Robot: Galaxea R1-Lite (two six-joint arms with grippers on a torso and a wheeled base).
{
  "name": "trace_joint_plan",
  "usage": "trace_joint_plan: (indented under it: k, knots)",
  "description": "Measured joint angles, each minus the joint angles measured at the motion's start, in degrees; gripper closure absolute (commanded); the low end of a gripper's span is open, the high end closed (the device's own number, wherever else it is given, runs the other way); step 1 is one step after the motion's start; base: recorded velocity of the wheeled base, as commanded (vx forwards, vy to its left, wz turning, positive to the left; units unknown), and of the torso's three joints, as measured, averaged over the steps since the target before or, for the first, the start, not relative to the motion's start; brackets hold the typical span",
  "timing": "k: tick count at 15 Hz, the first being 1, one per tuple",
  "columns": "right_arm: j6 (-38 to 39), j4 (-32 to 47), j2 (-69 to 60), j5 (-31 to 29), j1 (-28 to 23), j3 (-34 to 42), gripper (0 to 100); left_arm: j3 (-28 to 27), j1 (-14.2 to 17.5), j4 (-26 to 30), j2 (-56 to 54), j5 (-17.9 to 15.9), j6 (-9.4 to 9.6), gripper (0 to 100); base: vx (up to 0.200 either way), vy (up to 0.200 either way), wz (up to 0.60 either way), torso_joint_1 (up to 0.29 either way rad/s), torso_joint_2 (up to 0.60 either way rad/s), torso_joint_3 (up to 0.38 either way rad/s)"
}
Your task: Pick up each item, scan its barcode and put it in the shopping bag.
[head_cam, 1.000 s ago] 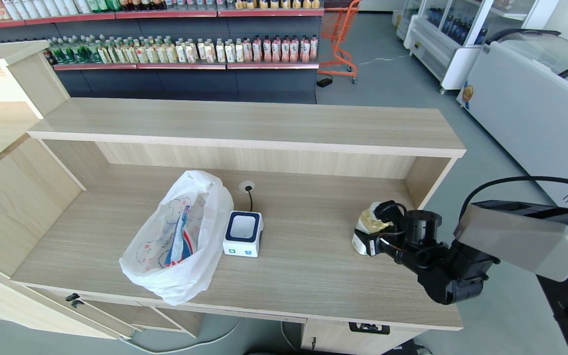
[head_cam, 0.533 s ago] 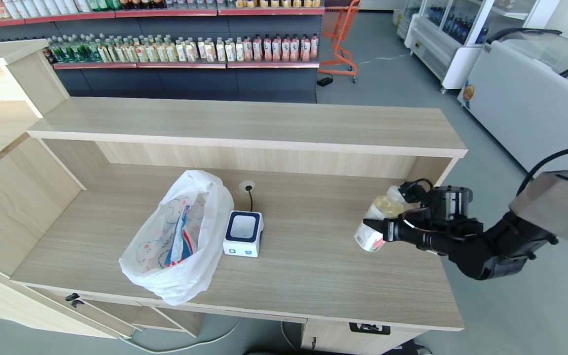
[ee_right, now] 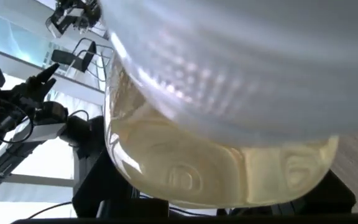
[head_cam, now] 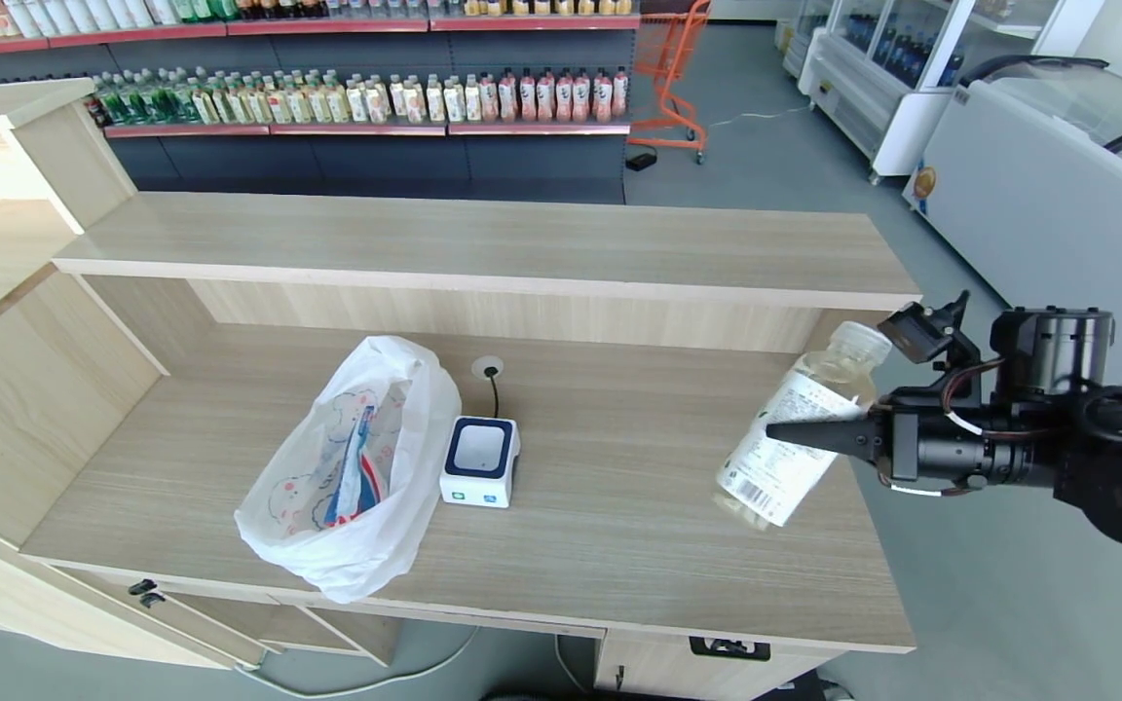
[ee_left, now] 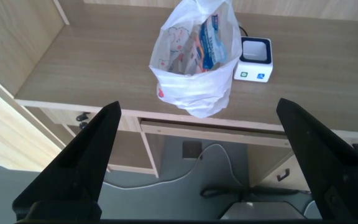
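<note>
A clear bottle [head_cam: 800,428] of pale yellow drink with a white label hangs tilted above the counter's right end, cap up and to the right. My right gripper [head_cam: 839,404] is shut on the bottle [ee_right: 222,106]; its barcode faces up toward my head camera. The white scanner [head_cam: 480,461] with a dark blue rim sits mid-counter, well left of the bottle. The white plastic shopping bag [head_cam: 352,467] lies open next to the scanner with a blue and red pack inside. My left gripper [ee_left: 197,155] is open, held back from the counter front, facing the bag [ee_left: 194,59] and scanner [ee_left: 255,59].
The wooden counter [head_cam: 600,526] has a raised back ledge and side walls. A black cable [head_cam: 495,389] runs from the scanner to a hole in the counter. Drink shelves, an orange cart [head_cam: 673,68] and freezers stand behind.
My right gripper has lifted the bottle off the counter's right end and carried it up and to the right, tilting it so its label and barcode show.
</note>
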Motion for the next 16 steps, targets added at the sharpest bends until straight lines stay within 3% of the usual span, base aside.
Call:
trace_joint_plan:
  k: [7, 16]
  knots:
    - [-0.11, -0.02, -7.08, 1.41, 9.91, 4.80, 100, 0.00, 0.00, 0.00, 0.00, 0.02, 0.02, 0, 0.000, 0.000, 0.00, 0.000, 0.00, 0.000]
    - [0.60, 0.28, -10.97, 1.39, 14.77, 7.58, 100, 0.00, 0.00, 0.00, -0.02, 0.02, 0.00, 0, 0.000, 0.000, 0.00, 0.000, 0.00, 0.000]
